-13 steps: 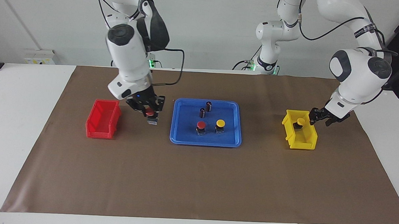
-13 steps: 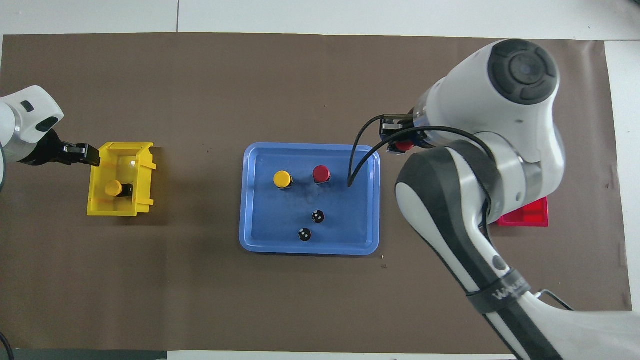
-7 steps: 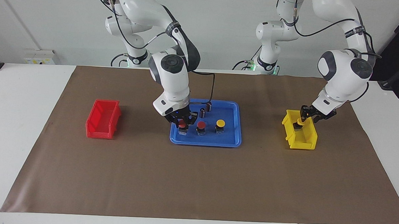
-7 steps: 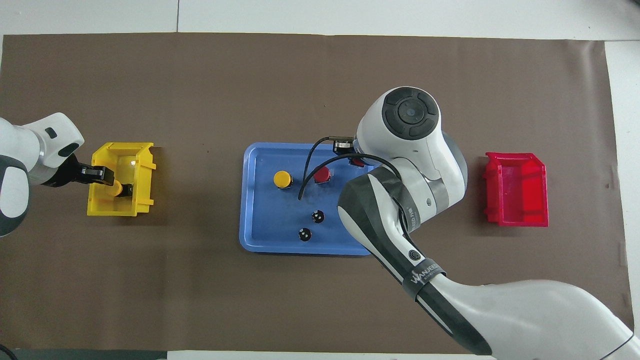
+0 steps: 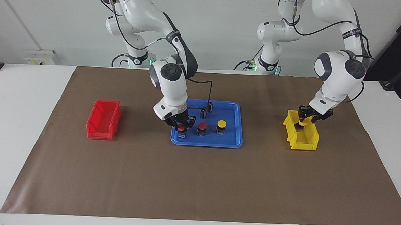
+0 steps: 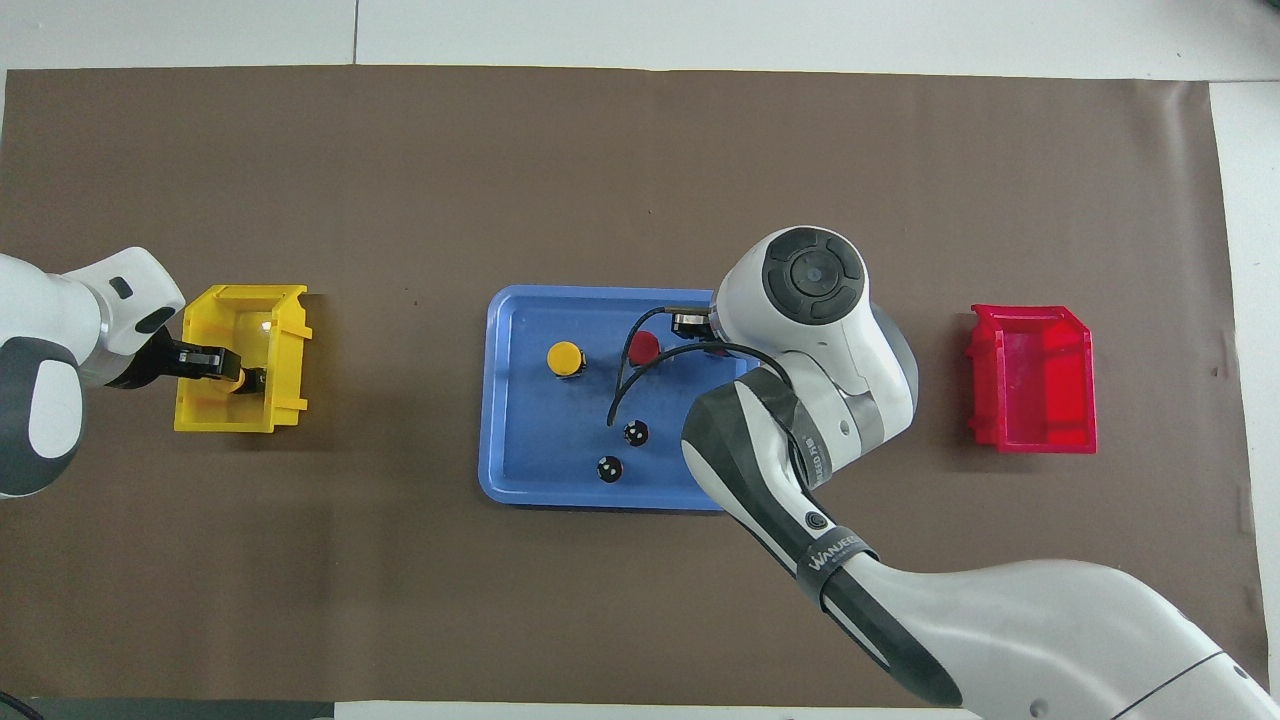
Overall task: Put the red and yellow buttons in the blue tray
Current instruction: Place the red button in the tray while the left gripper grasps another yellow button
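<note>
The blue tray (image 5: 206, 144) holds a red button (image 5: 202, 125) and a yellow button (image 5: 222, 123) standing side by side. My right gripper (image 5: 181, 124) is shut on another red button (image 5: 180, 128), held low in the tray at the end toward the right arm, in line with the other two. In the overhead view the right arm hides most of that button. My left gripper (image 5: 303, 120) reaches into the yellow bin (image 5: 302, 141) and is part open around a yellow button (image 5: 301, 124) there, also seen from overhead as the yellow button (image 6: 238, 376).
Two dark capless cylinders (image 5: 209, 106) (image 5: 203, 113) stand in the tray, nearer to the robots than the buttons. A red bin (image 5: 103, 120) sits toward the right arm's end of the brown mat. The right arm's black cable hangs over the tray.
My right gripper carried the red button from beside the red bin into the tray and lowered it. My left gripper moved from outside the yellow bin onto the yellow button inside.
</note>
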Controlling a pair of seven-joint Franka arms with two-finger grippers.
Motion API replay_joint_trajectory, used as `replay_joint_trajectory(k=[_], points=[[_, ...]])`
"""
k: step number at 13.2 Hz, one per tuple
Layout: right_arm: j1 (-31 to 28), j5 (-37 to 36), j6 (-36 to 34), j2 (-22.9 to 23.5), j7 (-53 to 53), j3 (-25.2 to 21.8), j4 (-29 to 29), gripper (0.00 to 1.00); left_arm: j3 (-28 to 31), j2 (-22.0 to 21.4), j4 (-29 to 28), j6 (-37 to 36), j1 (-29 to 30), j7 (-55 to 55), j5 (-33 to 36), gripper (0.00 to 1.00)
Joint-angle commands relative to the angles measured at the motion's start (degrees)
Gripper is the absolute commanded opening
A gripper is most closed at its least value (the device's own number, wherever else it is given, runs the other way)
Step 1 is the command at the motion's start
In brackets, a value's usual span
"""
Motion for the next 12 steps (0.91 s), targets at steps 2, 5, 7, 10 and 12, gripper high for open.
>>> replay_joint_trajectory(k=[2,5,7,10,12], points=[[-0.45,-0.68,1.02,-1.87,0.69,0.17,-1.97,0.74,0.23,-1.52,-4.38,4.93,0.03,0.43,0.54,0.58],[-1.94,-0.85,-3.61,-1.87,-0.01,-0.35,3.71,1.00,0.23,-1.52,-4.74,5.38,0.03,0.17,0.54,0.56],[-6.84,-2.60,-15.88,-2.66,-2.10,-0.27,14.42,1.00,0.23,-1.17,-4.04,4.60,0.12,-0.18,0.54,0.12],[-16.42,-1.65,-28.91,-9.05,-13.95,-0.18,19.48,1.00,0.23,-1.34,7.94,-11.23,-0.49,-0.01,0.72,0.07],[-20.03,-1.64,-34.72,-13.10,-17.39,-0.27,19.74,1.00,-0.47,-0.64,19.91,-24.80,-1.71,-1.49,0.90,0.07]])
